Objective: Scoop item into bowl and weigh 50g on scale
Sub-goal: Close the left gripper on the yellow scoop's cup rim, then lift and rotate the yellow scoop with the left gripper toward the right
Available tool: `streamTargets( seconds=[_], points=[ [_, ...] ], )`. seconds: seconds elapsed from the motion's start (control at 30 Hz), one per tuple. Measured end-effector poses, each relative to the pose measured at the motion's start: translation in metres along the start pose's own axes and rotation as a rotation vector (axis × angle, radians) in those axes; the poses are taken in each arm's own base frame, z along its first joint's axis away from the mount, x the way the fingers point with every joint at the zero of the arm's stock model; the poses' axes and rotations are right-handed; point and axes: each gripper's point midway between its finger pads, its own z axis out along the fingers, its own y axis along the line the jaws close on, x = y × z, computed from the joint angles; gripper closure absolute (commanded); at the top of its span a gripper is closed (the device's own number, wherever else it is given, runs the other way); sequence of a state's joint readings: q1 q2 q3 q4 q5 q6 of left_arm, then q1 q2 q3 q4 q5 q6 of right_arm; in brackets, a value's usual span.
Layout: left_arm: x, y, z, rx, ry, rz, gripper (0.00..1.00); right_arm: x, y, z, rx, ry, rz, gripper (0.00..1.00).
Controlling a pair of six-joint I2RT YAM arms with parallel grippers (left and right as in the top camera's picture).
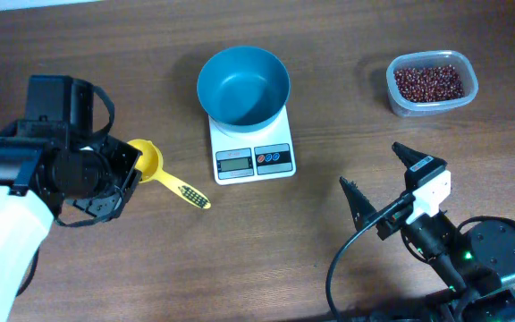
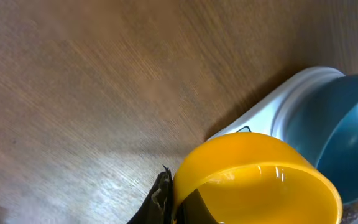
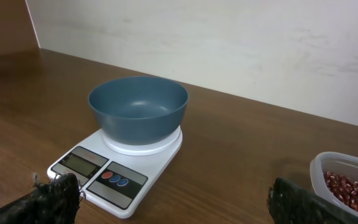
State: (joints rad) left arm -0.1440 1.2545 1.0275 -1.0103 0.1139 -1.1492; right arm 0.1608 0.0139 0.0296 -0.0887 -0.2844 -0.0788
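The teal bowl (image 1: 242,85) (image 3: 138,109) stands empty on the white scale (image 1: 253,161) (image 3: 132,177) at the table's middle. The item, dark red beans (image 1: 427,82) (image 3: 350,186), fills a clear tub (image 1: 401,103) at the back right. My left gripper (image 1: 130,170) (image 2: 179,202) is shut on the cup of the yellow scoop (image 1: 150,161) (image 2: 253,168), left of the scale; the scoop's handle points toward the front right. The scoop holds no beans. My right gripper (image 1: 369,164) (image 3: 176,202) stands wide open and empty at the front right, facing the scale.
The clear tub (image 3: 328,165) sits further back than my right gripper's far finger. Bare wooden table (image 1: 284,250) lies between the two arms. A pale wall rises behind the table in the right wrist view.
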Motion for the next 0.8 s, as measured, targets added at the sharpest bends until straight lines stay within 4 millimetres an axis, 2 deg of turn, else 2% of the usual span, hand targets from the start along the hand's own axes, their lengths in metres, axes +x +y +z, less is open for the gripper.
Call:
streamTargets(
  seconds=[0.1, 0.13, 0.23, 0.43, 0.8],
  points=[
    [0.004, 0.013, -0.001, -0.053, 0.013, -0.096, 1.0, 0.0, 0.0, 0.0, 0.0, 0.0, 0.001, 0.01],
    [0.008, 0.022, -0.001, -0.095, 0.023, -0.175, 1.0, 0.0, 0.0, 0.0, 0.0, 0.0, 0.0, 0.01],
    [0.012, 0.03, -0.002, -0.129, 0.028, -0.263, 1.0, 0.0, 0.0, 0.0, 0.0, 0.0, 0.0, 0.01],
    [0.018, 0.044, -0.005, -0.19, 0.044, -0.313, 1.0, 0.0, 0.0, 0.0, 0.0, 0.0, 0.0, 0.01],
    [0.036, 0.036, -0.006, -0.161, 0.149, -0.33, 1.0, 0.0, 0.0, 0.0, 0.0, 0.0, 0.0, 0.01]
  ],
)
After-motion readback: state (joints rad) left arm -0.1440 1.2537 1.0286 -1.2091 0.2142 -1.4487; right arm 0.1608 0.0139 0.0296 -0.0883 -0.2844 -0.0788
